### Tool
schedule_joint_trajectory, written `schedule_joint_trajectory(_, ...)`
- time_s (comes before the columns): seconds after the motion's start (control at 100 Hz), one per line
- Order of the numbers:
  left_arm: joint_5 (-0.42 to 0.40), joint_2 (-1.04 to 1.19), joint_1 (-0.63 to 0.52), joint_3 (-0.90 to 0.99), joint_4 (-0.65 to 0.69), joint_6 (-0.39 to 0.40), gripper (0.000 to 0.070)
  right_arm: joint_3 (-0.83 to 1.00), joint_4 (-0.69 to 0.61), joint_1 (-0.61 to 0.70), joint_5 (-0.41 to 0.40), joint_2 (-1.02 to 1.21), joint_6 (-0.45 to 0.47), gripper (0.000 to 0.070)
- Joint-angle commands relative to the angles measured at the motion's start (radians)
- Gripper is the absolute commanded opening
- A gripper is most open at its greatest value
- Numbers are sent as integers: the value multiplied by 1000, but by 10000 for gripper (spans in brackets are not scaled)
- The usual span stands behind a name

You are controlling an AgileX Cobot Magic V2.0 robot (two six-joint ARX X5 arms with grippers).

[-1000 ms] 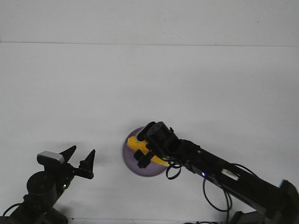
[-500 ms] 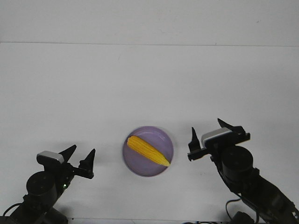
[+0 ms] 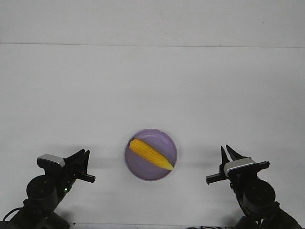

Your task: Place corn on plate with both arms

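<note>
Front view only is available, so all findings rest on one angle. Husked yellow-orange corn cob lies flat inside the round, shallow lavender-purple plate, set diagonally with its blunt end toward the far left of the dish and its paler pointed tip reaching the near right rim. Whether the tip rests on the raised rim or just inside it cannot be settled from this angle. Plate sits on the plain white counter, between the two arms and apart from both. Left gripper, black and two-fingered, is parked at the near left corner of the counter with its fingers drawn close, little or no gap showing; it holds nothing. Right gripper, at the near right corner, shows two points with only a narrow gap between them, and it too is empty; a further black piece juts sideways below it, which I cannot identify with certainty. Judgement: the placement reads as complete, with the cob on the plate and both arms clear of it. Remaining risks are modest. A rounded, tapered cob on a smooth dish may roll or pivot if the counter is jarred, and the tip near the rim is the likeliest part to ride over the edge. Any sweep of either arm toward the centre could nudge the light plate and disturb the cob.
</note>
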Motion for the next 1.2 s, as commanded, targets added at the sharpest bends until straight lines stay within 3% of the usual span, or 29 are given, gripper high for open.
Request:
schedule_joint_trajectory(0.0, -5, 2, -5, 8, 13, 6, 15, 7, 5, 7, 7, 3, 14, 0)
schedule_joint_trajectory(0.65, -5, 2, -5, 8, 13, 7, 15, 7, 2, 7, 6, 3, 14, 0)
schedule_joint_trajectory(0.68, -6, 2, -5, 8, 12, 33, 15, 7, 2, 7, 6, 3, 14, 0)
schedule_joint_trajectory(0.74, -40, -6, 7, 7, 13, 161, 15, 7, 2, 7, 6, 3, 14, 0)
schedule_joint_trajectory(0.87, -39, -78, 155, -53, 49, 317, 15, 7, 2, 7, 6, 3, 14, 0)
schedule_joint_trajectory(1.04, -32, -228, 459, -255, 198, 317, 15, 7, 2, 7, 2, 3, 14, 0)
schedule_joint_trajectory(1.19, 36, -325, 590, -397, 252, 317, 15, 7, 2, 8, 0, 3, 14, 0)
